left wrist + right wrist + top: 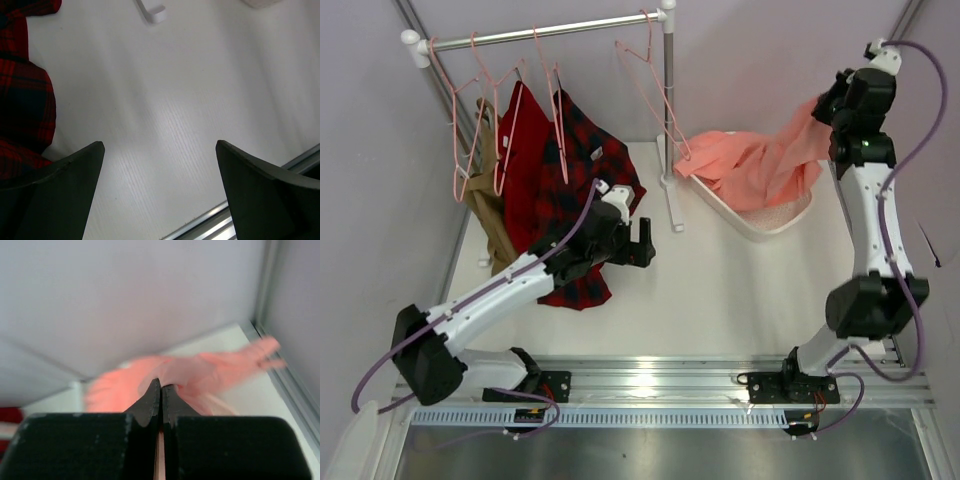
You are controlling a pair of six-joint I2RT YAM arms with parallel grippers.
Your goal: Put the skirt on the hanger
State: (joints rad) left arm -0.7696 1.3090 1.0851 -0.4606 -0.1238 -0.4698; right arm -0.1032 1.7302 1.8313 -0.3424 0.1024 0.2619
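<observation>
A shallow white plastic basket with a finely perforated wall sits on the worktop at the back right. It holds the lower folds of the skirt, a soft, plain salmon-pink cloth bunched in loose creases. One end of the skirt rises out of the basket to the right gripper. In the wrist view, that right gripper has its black fingers pressed together on a fold of the skirt, and the rest trails away blurred. An empty thin pale-pink wire hanger hangs from the white metal rail just left of the basket, apart from the skirt. The left gripper is spread wide and holds nothing, above the ribbed white worktop beside a red-and-black plaid shirt.
</observation>
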